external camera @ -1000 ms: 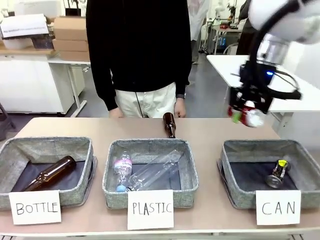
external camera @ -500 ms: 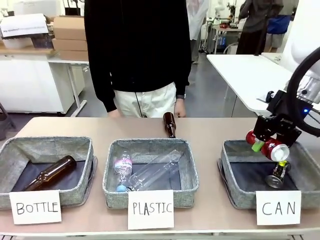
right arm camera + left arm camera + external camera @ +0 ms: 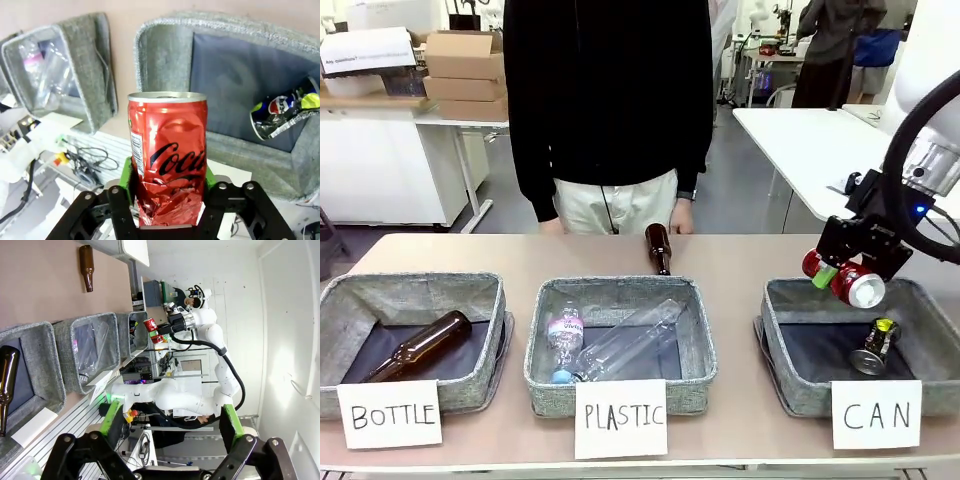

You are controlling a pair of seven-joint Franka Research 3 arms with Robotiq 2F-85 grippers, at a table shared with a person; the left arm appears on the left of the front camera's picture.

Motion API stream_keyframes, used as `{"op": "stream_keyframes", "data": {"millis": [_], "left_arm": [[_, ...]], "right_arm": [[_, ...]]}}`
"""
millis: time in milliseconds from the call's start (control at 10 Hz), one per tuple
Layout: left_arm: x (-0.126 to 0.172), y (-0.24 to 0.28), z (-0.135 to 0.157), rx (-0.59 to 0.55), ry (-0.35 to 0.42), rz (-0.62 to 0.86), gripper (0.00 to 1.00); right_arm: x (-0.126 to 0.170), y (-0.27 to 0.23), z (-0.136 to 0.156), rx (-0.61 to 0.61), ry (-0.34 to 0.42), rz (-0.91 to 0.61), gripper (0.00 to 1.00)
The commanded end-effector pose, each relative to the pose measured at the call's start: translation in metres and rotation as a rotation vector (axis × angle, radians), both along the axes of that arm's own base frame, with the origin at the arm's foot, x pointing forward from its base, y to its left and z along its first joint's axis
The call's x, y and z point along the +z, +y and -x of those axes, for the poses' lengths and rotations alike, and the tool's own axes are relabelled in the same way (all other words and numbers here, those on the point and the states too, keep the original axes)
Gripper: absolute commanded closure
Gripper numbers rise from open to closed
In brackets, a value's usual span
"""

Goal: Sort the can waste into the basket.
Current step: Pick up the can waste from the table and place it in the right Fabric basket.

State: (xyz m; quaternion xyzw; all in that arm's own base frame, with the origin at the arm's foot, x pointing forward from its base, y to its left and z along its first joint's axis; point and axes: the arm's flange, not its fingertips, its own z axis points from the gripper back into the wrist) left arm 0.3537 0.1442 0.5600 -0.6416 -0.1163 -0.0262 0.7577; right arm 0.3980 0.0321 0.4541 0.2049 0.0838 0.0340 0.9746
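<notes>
Sorting of can waste, late stage. My right gripper (image 3: 842, 277) hangs over the near-left part of the CAN basket (image 3: 790, 300), its green pads pressed on both sides of a crumpled red cola can (image 3: 850, 284); in the right wrist view the can (image 3: 167, 150) stands upright between the pads, its lower half crushed, so I judge it held, though the grip may be about to loosen. Below and beyond the gripper lies the basket's dark floor (image 3: 235, 80), and on it, to the far right of the held can, rests the dark silvery can with a yellow-green patch (image 3: 282, 112), already sorted; in the front view that can (image 3: 873, 347) lies just under and to the right of my gripper. One can is thus delivered and the second is above the basket but not yet in it. What I judge to remain is the release: the jaws must part so the red can drops clear of the grey woven rim. My left gripper (image 3: 170, 422) is spread wide and holds nothing, well away from the baskets. Left of my right gripper, the PLASTIC basket (image 3: 545, 350) holds clear plastic bottles, the BOTTLE basket (image 3: 495, 290) a brown glass bottle, and another brown bottle (image 3: 659, 248) lies on the tabletop (image 3: 740, 255) near the person's hand; these are not can waste.
</notes>
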Motion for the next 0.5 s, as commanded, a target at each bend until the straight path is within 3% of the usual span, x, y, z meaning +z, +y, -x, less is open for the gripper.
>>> {"op": "stream_keyframes", "data": {"millis": [0,400], "left_arm": [[0.0025,-0.0005,0.0035,-0.010,0.009,0.001,0.00],[0.0025,-0.0005,0.0035,-0.010,0.009,0.001,0.00]], "right_arm": [[0.0061,-0.0009,-0.0046,-0.028,0.027,-0.035,0.00],[0.0050,-0.0048,-0.0098,-0.066,0.033,-0.036,0.00]]}}
